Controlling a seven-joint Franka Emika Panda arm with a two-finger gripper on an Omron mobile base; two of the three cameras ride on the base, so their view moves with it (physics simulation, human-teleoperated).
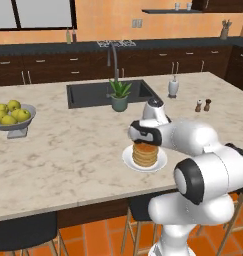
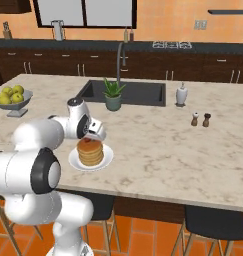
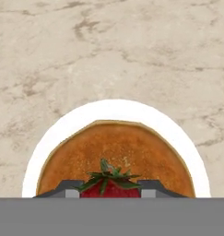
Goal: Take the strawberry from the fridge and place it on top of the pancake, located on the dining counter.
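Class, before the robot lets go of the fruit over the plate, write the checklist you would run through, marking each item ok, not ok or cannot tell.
1. Small red strawberry with green leaves held in the gripper: ok.
2. Gripper above the stack of golden-brown pancakes: ok.
3. Pancakes sitting on the round white plate: ok.
4. Plate resting flat on the pale beige marbled dining counter, away from the edge: ok.
5. Strawberry low enough to touch the pancake: cannot tell.

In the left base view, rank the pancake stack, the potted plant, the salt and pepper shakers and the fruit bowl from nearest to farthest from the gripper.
1. Pancake stack, directly under the gripper.
2. Potted plant, behind, by the sink.
3. Shakers, to the right.
4. Fruit bowl, far left.
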